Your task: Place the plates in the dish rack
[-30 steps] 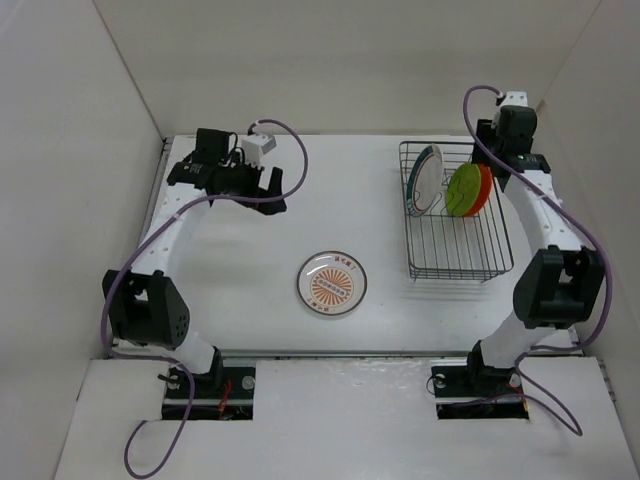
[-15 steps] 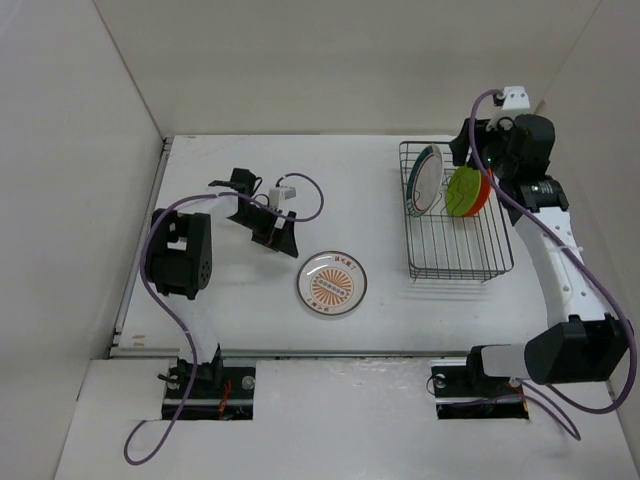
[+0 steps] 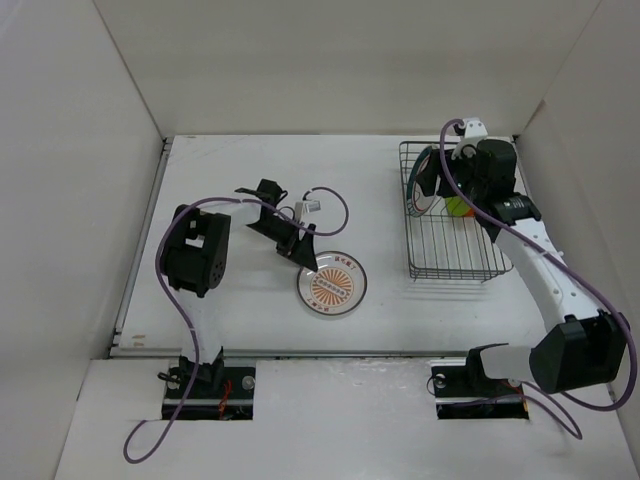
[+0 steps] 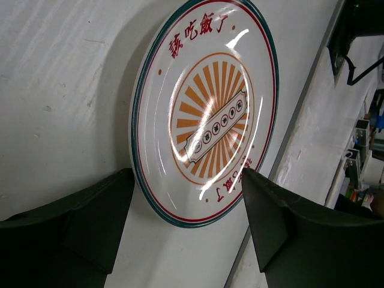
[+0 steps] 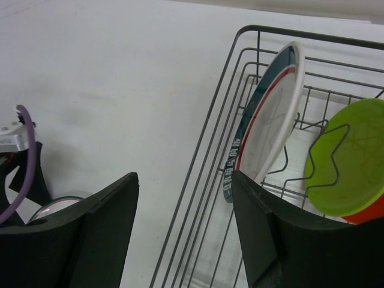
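Observation:
The sunburst plate (image 3: 333, 285) (image 4: 204, 114) lies flat on the white table. My left gripper (image 3: 307, 262) (image 4: 187, 175) is low at its upper-left edge, open, one finger on each side of the plate's near rim. The black wire dish rack (image 3: 458, 262) (image 5: 258, 30) holds three plates on edge: a white one with a teal rim (image 3: 424, 182) (image 5: 270, 114), a lime green one (image 5: 351, 156) and an orange one (image 5: 373, 213) behind it. My right gripper (image 3: 435, 185) (image 5: 185, 175) hovers open over the rack's left side, holding nothing. The right arm hides most of the green and orange plates from above.
White walls close in the table on the left, back and right. The left arm's purple cable (image 3: 325, 195) loops above the sunburst plate. A raised ledge (image 3: 330, 352) runs along the table's near edge.
The left arm swung from the far left corner down to the sunburst plate and its jaws narrowed. The right arm moved left, over the rack.

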{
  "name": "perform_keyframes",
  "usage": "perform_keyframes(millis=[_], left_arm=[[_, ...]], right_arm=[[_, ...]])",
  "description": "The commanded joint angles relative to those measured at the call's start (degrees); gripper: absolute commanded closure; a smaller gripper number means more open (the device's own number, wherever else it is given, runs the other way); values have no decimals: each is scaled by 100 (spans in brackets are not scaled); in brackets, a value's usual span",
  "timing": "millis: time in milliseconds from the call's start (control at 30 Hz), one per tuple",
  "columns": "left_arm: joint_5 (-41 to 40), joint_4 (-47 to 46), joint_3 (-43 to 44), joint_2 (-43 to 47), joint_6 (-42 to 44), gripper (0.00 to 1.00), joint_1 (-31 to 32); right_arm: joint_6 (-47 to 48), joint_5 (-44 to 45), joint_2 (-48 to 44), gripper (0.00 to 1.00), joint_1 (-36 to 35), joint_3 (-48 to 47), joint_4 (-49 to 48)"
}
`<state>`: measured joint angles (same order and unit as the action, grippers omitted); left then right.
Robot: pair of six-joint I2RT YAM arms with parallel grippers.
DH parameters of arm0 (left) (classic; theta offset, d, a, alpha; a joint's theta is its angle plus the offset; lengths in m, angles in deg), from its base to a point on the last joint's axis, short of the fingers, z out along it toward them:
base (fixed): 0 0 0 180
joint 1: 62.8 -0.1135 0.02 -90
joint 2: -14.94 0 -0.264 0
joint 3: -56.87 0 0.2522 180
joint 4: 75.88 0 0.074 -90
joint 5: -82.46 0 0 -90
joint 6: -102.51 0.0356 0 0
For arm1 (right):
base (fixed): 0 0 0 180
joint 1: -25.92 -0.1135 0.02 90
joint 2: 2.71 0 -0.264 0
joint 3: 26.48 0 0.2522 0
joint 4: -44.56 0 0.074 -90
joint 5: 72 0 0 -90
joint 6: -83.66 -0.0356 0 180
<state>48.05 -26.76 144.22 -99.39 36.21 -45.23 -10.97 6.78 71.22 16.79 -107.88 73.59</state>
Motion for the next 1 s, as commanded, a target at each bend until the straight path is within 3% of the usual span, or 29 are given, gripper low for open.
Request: perform_keyframes(millis=[0,267,300,367,533,633,767,800,867,967], left_arm=[[-312,33,-230,-380,82,29,2],[-426,-72,-230,-609,-24,53,2],[-426,-72,-230,-670,-24,62,2],[-479,-72,-177,-810,-76,70,2],[-479,-72,-125,-864,-76,77,2],[-479,-72,-125,-864,-129,100,2],[-532,-11,59,-706,-191,100,2],[-532,41,60,-488,-191,100,2],[-602,42,235,-153,-191,100,2],[-857,42,559,725,-331,100,2]], right_arm=[[-161,-134,-98,32,-151,5,-498],[-214,-239,-283,32,-151,5,-498],[-214,-240,-335,32,-151,5,-498],[-214,-240,-335,32,-151,5,-498],[-214,-293,-335,32,-151,5,-498],[-267,-345,-335,32,-151,5,-498],[-328,-591,-598,32,-89,5,-498],[-381,-644,-669,28,-2,5,-498],[-461,-775,-827,0,139,110,-559],[-461,-1705,-1021,0,305,224,-822]])
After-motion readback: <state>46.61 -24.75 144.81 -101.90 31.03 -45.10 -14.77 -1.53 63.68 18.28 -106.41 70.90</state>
